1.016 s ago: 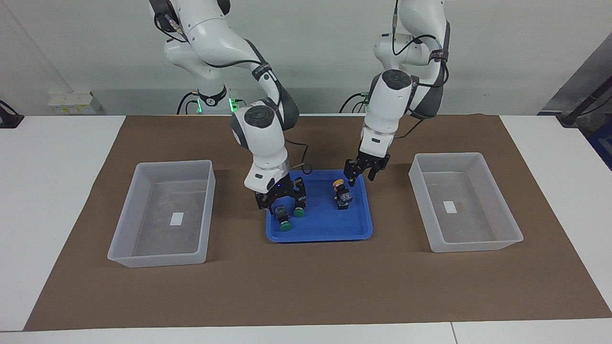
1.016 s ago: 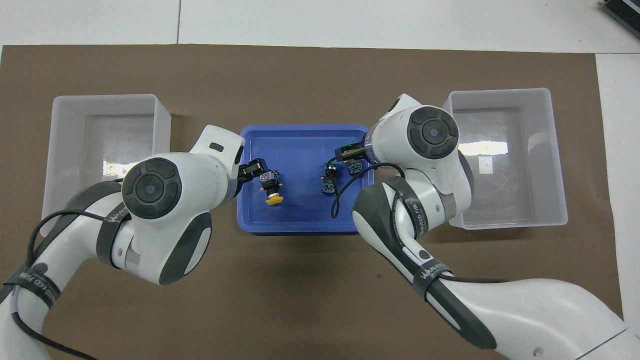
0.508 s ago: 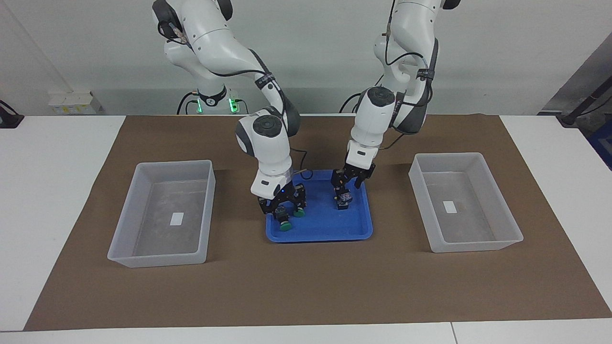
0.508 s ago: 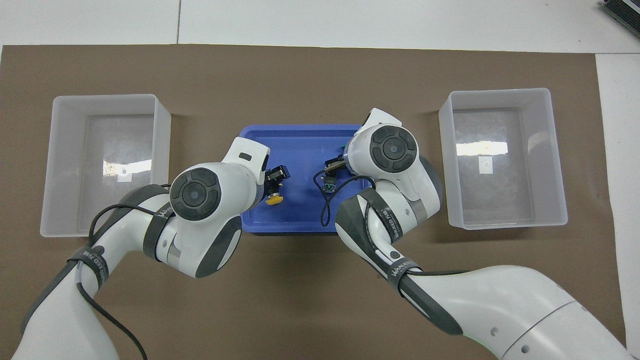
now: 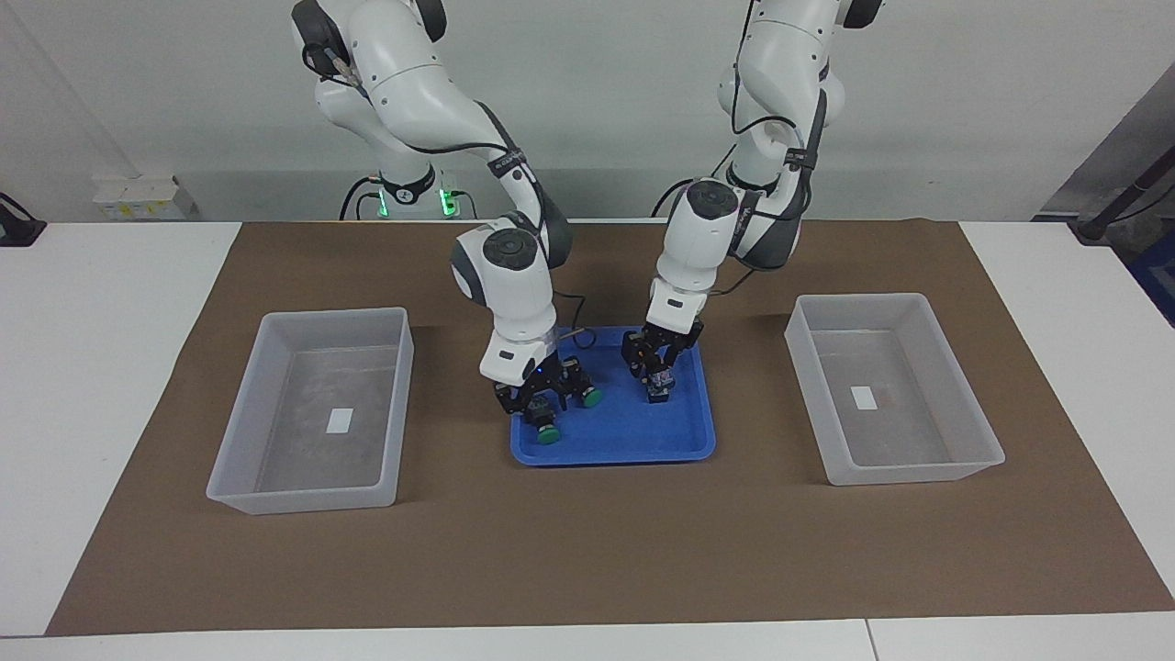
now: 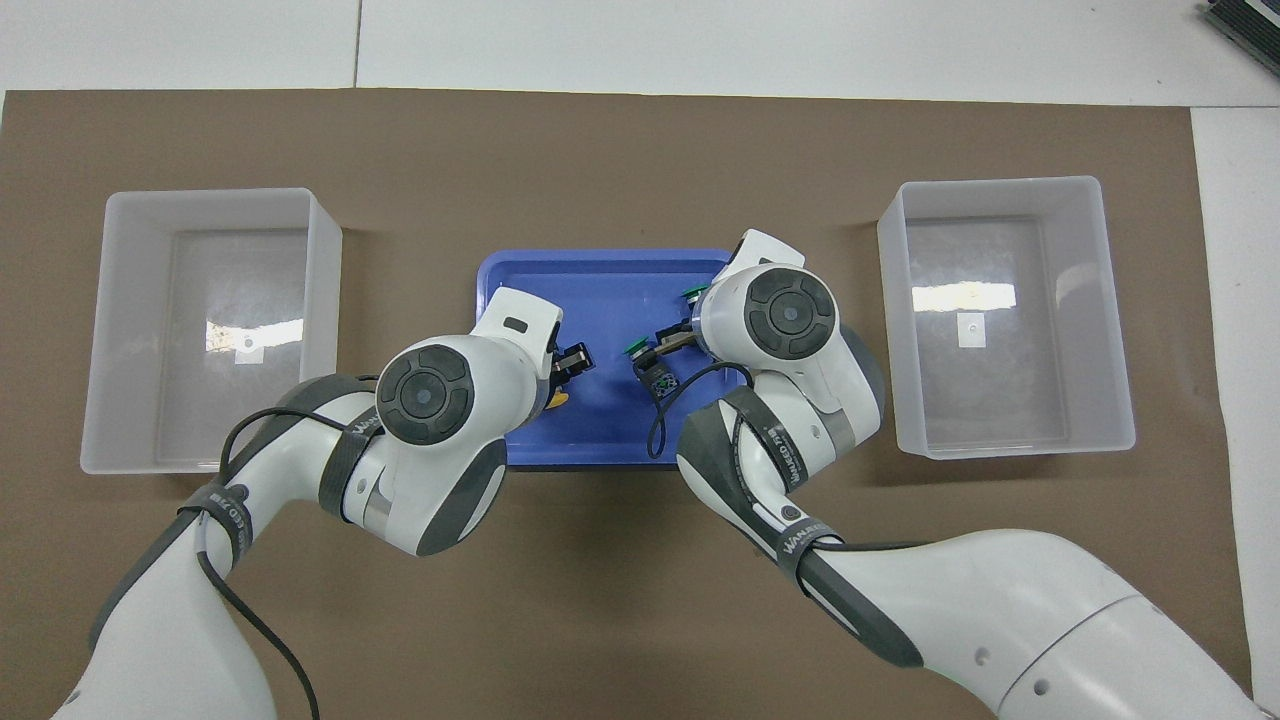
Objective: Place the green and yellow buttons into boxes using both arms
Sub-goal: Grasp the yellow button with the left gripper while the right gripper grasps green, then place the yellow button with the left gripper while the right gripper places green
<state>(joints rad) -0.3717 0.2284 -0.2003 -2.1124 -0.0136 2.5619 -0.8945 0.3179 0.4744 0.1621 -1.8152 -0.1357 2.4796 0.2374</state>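
Glossy white plastic shells cover both arms (image 5: 514,275), the boxes (image 5: 275,500) are smooth translucent plastic, the blue tray (image 5: 643,453) is shiny plastic, and a matt brown paper-like mat (image 5: 587,551) covers the smooth white table (image 5: 92,367).

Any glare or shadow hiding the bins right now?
Overhead view: bright glare patches on both bin floors, stickers still readable. Facing view: no glare, only soft shadows beside the bins and under the blue tray.

- Tray (image 5: 684,447): blue.
- Buttons: green caps (image 5: 548,437), a yellow cap (image 6: 558,400), black bodies.
- Boxes (image 5: 312,408): translucent whitish, white sticker.
- Mat (image 5: 587,551): brown.
- Arms (image 5: 514,275): white, black joints.
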